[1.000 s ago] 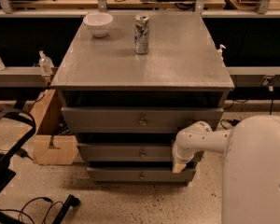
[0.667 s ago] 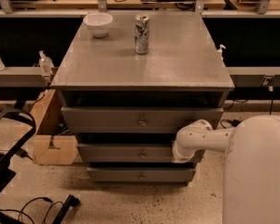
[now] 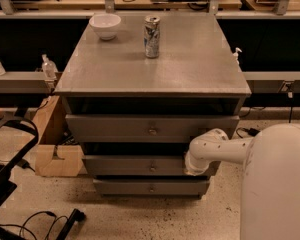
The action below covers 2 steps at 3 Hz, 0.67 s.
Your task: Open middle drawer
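cabinet: a grey cabinet (image 3: 150, 69) with a flat top stands at centre, with three drawer fronts stacked on the side facing the camera.
middle drawer: the middle drawer (image 3: 135, 165) sits between the taller top drawer (image 3: 115, 128) and the slim bottom drawer (image 3: 125, 186); its front is plain grey, with a dark strip of shadow above it.
knob: a small round metal knob (image 3: 152, 168) sits at the centre of the middle drawer's front, in plain sight and apart from the arm.
drawer position: how far the middle drawer stands out from the cabinet cannot be told from this angle.
arm: the white arm (image 3: 217, 150) reaches leftward from the robot body (image 3: 277, 184) at lower right to the right part of the middle drawer's front.
gripper: the gripper (image 3: 193, 168) is at the arm's tip, against or just beside the right end of the middle drawer's front, right of the knob.
gripper state: it is mostly hidden behind the arm's rounded joint, so whether it is open or closed cannot be told.
on top: a white bowl (image 3: 105, 25) sits at the back left and an upright can (image 3: 151, 30) near the back centre, the two apart.
left side: a clear bottle (image 3: 48, 66) stands on a ledge, and a box (image 3: 55, 156) sits on the floor just beside the cabinet.
floor: the speckled floor (image 3: 155, 216) has black cables (image 3: 45, 221) lying at lower left.
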Motion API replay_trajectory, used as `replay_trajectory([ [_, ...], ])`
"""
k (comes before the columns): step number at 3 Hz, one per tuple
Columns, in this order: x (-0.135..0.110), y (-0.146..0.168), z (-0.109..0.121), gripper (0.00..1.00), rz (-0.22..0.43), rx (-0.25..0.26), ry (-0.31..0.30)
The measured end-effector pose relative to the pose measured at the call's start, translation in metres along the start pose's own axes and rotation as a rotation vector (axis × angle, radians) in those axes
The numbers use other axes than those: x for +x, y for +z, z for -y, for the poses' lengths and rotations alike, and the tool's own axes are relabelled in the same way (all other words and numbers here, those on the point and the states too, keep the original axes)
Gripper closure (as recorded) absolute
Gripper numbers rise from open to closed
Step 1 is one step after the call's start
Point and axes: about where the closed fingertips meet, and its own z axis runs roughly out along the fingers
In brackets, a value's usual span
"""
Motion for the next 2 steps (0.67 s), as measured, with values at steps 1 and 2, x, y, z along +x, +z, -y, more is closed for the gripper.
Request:
replay_trajectory([
  [1,-0.0001,-0.0005,0.0001,1.0,0.0,0.0,0.0],
  [2,-0.0004,-0.0032,0.0007,1.0,0.0,0.0,0.0],
])
